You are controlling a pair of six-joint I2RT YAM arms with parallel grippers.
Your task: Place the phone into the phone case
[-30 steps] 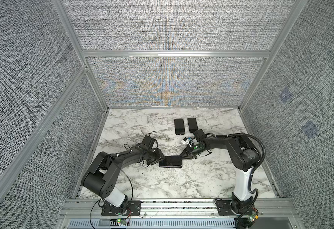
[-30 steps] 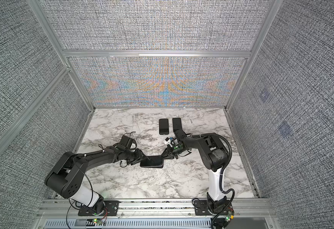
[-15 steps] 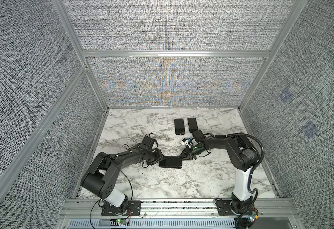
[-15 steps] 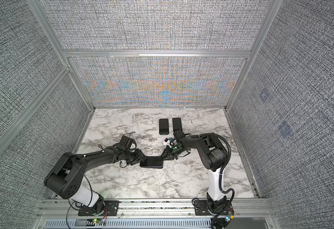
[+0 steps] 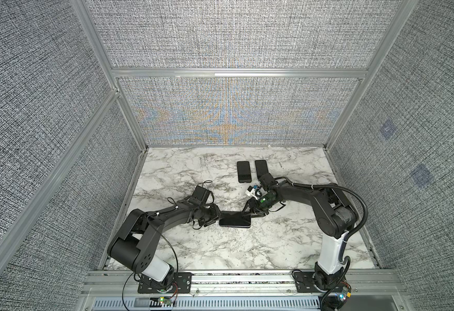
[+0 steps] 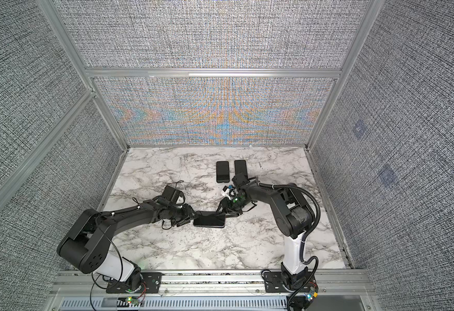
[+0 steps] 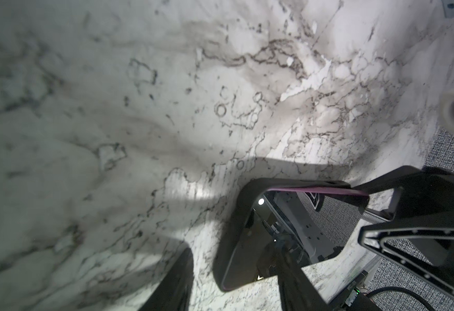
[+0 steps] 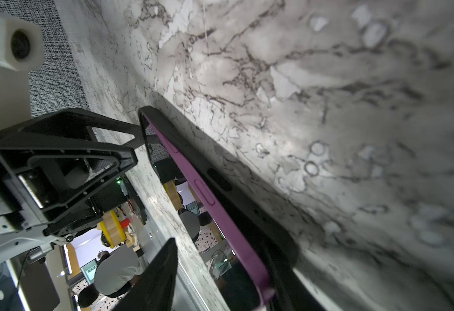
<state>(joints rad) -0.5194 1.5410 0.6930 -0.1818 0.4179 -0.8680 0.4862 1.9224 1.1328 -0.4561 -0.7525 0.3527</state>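
Marble tabletop (image 5: 220, 250) — spare handsets (image 5: 244, 171) behind right gripper (image 5: 253, 214); phone (image 5: 235, 218) central

No text, brand, number or sign can be read in any view. A small pale printed label (image 7: 354, 287) on dark robot hardware, at the lower right of the left wrist view, is too blurred to make out. A bright monitor screen (image 8: 89, 269) at the lower left of the right wrist view is too small to read.
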